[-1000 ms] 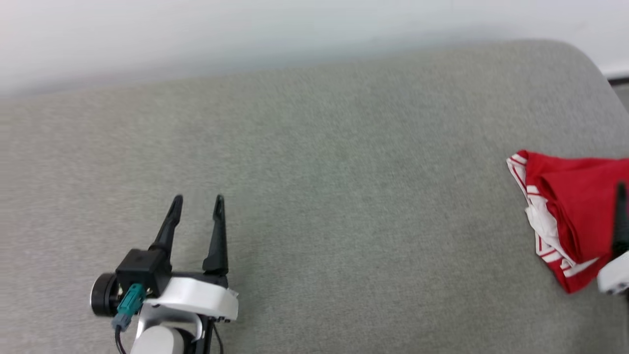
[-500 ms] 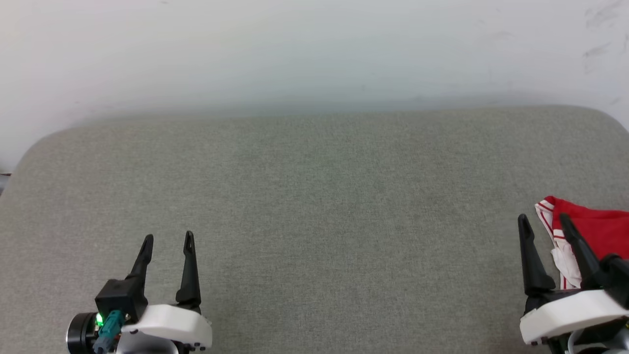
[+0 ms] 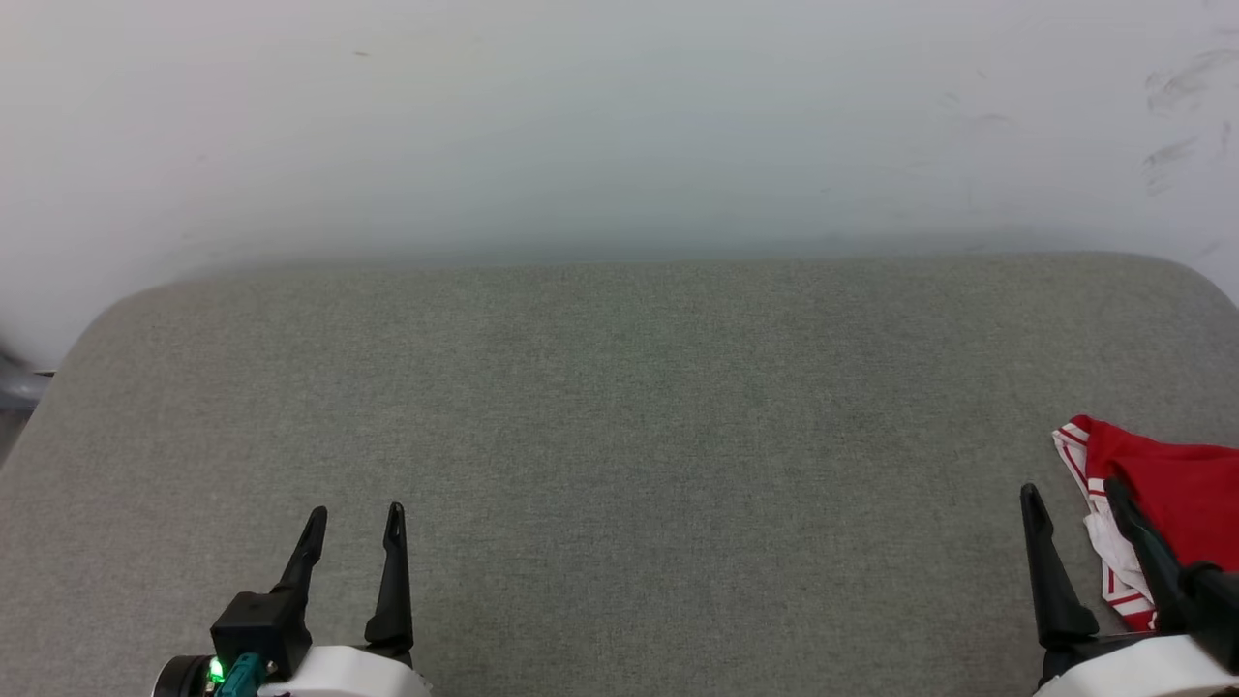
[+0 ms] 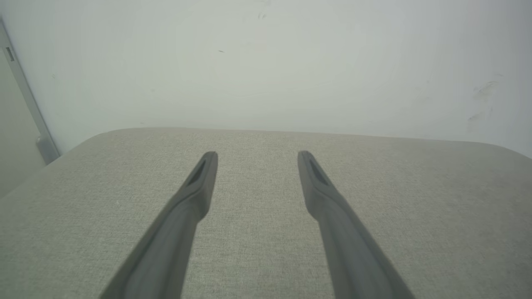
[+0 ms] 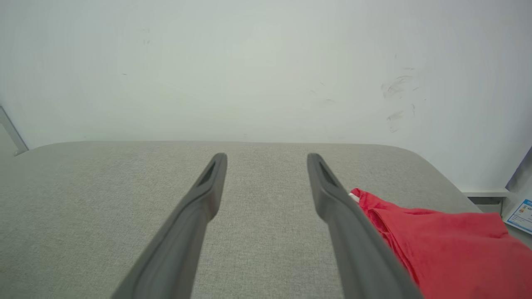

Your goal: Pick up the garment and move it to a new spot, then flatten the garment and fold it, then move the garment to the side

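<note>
The garment (image 3: 1171, 494), red with white panels and red-and-white striped trim, lies folded in a bundle at the right edge of the grey cushioned surface (image 3: 639, 416). In the right wrist view the garment (image 5: 449, 245) lies just right of the right finger. My right gripper (image 3: 1074, 496) hovers at the lower right, open and empty, its right finger in front of the garment's left edge. My left gripper (image 3: 353, 515) is at the lower left, open, nothing between its fingers. In the left wrist view the left gripper (image 4: 257, 154) points over bare grey fabric.
A pale wall (image 3: 619, 126) with scuff marks rises behind the surface. The surface has rounded far corners. A grey metal post (image 4: 25, 95) stands off its left end. A blue-and-white label (image 5: 521, 214) shows past its right end.
The head camera has swung: the wall now fills more of the top and the garment sits lower right. Both grippers appear lower in the picture and remain open.
</note>
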Motion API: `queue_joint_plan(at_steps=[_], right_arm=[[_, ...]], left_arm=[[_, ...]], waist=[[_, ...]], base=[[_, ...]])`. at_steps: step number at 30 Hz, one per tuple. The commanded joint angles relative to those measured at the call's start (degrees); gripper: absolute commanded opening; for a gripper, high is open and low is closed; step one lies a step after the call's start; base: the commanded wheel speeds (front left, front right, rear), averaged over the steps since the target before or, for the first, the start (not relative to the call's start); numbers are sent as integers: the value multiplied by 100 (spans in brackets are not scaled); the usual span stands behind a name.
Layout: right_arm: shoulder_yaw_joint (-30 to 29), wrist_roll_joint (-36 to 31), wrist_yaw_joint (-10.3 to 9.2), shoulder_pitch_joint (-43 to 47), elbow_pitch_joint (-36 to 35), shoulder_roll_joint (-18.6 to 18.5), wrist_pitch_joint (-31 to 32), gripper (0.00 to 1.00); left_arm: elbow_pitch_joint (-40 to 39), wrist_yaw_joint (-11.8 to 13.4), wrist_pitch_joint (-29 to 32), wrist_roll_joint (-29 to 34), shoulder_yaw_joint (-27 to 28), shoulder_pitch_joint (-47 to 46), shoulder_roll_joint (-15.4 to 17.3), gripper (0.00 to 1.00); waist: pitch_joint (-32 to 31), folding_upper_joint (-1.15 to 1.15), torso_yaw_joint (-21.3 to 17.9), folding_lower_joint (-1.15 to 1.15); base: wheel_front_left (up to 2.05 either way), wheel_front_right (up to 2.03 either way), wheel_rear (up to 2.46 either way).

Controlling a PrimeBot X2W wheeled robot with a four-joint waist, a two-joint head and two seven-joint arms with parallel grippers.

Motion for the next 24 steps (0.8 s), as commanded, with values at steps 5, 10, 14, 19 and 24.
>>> queue_joint_plan(at_steps=[5, 10, 14, 19, 24], right_arm=[[51, -111, -7, 76, -46, -33, 20, 100], [71, -138, -7, 36, -55, -55, -5, 100], [81, -124, -7, -2, -35, -65, -30, 100], [92, -115, -7, -14, -4, -73, -57, 100], [102, -101, -7, -26, 10, -90, -88, 100]], left_arm=[[-9, -48, -40, -20, 2, 80, -56, 100], [16, -67, -41, -5, 14, 50, -75, 100], [25, -108, -41, 19, 36, -11, -75, 100], [32, -117, -41, 38, 65, -36, -82, 100], [53, -148, -41, 60, 79, -68, -98, 100]], waist=[[-38, 0, 19, 0], [-45, 0, 47, 0], [-37, 0, 58, 0], [-21, 0, 57, 0], [-11, 0, 57, 0]], base=[[0, 0, 0], [0, 0, 0], [0, 0, 0], [0, 0, 0], [0, 0, 0]])
